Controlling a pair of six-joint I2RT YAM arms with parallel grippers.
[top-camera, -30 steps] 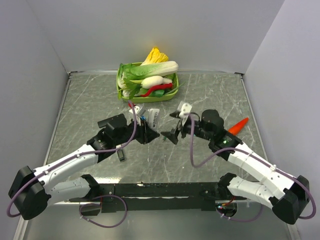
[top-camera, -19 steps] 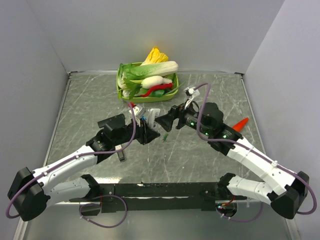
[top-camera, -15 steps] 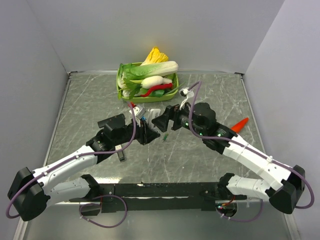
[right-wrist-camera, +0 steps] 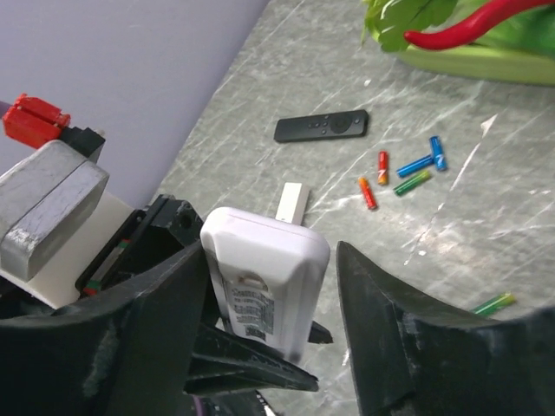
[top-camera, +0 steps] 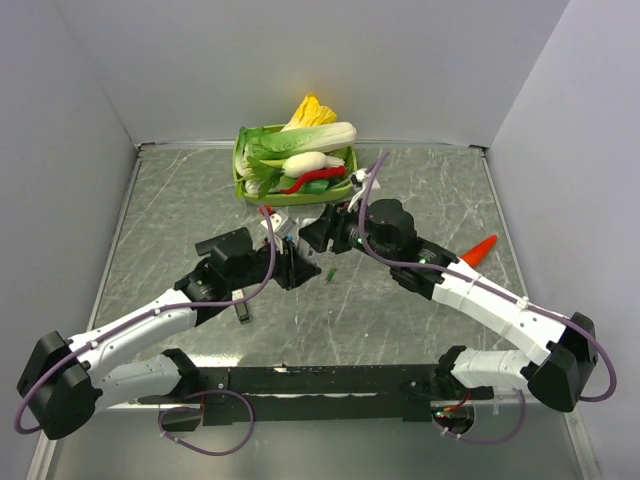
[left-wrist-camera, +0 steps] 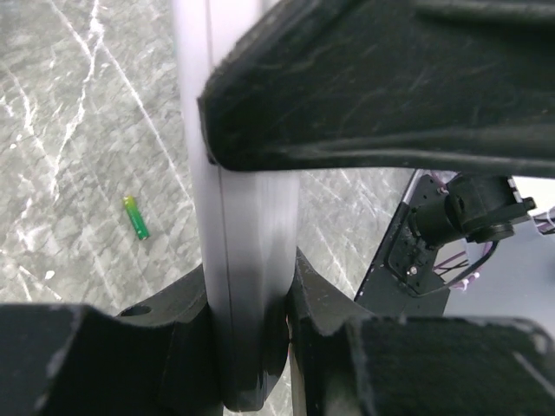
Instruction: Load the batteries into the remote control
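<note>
My left gripper (top-camera: 290, 265) is shut on a white remote (top-camera: 305, 233) and holds it above the table; its jaws clamp the remote's body (left-wrist-camera: 247, 260). My right gripper (right-wrist-camera: 273, 251) is open, and its fingers stand on either side of the white remote's end (right-wrist-camera: 264, 277), with a gap on the right side. One green battery (top-camera: 329, 271) lies on the table below, also in the left wrist view (left-wrist-camera: 136, 217). Several red, blue and green batteries (right-wrist-camera: 412, 169) lie beside a black remote (right-wrist-camera: 321, 126). A white battery cover (right-wrist-camera: 293, 204) lies near them.
A green tray (top-camera: 240, 182) of vegetables with a long red chilli (top-camera: 318, 180) stands at the back. An orange carrot (top-camera: 478, 250) lies at the right. Grey walls enclose the table on three sides.
My right arm has swung left and forward to the held remote, and its fingers now straddle the remote's end. The green battery now lies uncovered. The left arm has stayed still.
</note>
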